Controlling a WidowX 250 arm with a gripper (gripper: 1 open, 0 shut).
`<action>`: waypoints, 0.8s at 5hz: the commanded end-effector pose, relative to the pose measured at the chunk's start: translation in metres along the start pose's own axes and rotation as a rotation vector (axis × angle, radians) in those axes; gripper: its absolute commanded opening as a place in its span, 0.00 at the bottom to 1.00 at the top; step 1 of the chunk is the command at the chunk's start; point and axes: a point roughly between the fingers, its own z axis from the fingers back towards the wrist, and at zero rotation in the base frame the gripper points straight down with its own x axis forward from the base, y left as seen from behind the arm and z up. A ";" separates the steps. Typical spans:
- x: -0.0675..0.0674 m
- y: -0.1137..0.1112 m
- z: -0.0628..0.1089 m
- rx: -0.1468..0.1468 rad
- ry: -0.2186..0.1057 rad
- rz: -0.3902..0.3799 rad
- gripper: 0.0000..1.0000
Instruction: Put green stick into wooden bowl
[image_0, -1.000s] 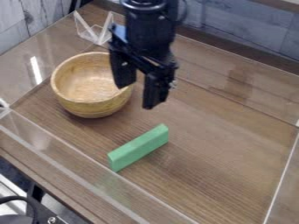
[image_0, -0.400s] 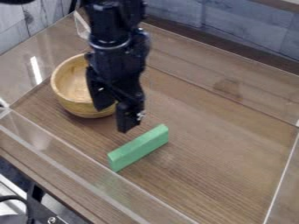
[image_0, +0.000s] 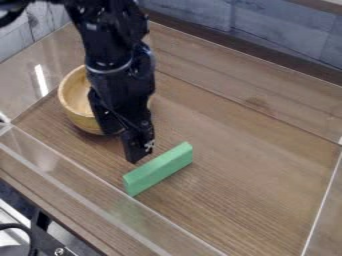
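The green stick (image_0: 159, 167) lies flat on the dark wooden table, slanting from lower left to upper right. My black gripper (image_0: 130, 138) points down just to the upper left of it, its jaws open and empty, one fingertip (image_0: 138, 149) hanging close to the stick's left half without gripping it. The wooden bowl (image_0: 80, 98) stands behind and to the left, partly hidden by the arm; what shows of its inside is empty.
A clear plastic wall (image_0: 80, 205) runs along the front and left sides of the table. A tiled wall rises at the back. Bare wooden table (image_0: 254, 130) stretches to the right of the stick.
The arm has swung leftward and downward, from over the table's middle beside the bowl to low beside the stick. The jaws stay open. Stick and bowl have not moved.
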 end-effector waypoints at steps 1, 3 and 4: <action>0.007 -0.005 -0.008 0.005 -0.037 -0.001 1.00; 0.015 0.001 -0.037 0.002 -0.066 0.027 1.00; 0.018 0.003 -0.048 -0.002 -0.069 0.034 1.00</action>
